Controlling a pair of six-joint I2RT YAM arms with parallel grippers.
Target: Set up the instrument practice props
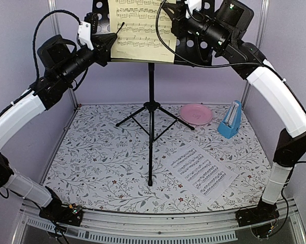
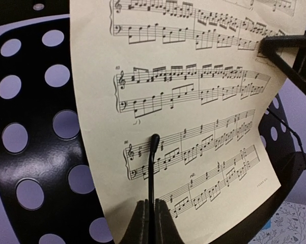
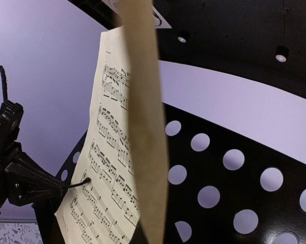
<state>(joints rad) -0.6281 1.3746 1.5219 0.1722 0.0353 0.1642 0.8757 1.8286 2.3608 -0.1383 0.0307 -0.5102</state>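
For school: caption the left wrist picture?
Left gripper pinches thin black wire before pale-yellow music sheet, black perforated-metal stand.

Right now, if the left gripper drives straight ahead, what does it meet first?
The pale-yellow sheet, backed by the music stand. The thin black wire pinched in the left gripper seems to touch the paper; depth is unclear.

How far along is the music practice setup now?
Done: the black perforated-metal music stand is upright. In hand: the pale-yellow music sheet leans on it, right pincer gripping its edge, left pincer shut on a thin black wire touching the page. Left: the white printed sheet, flat on the table.
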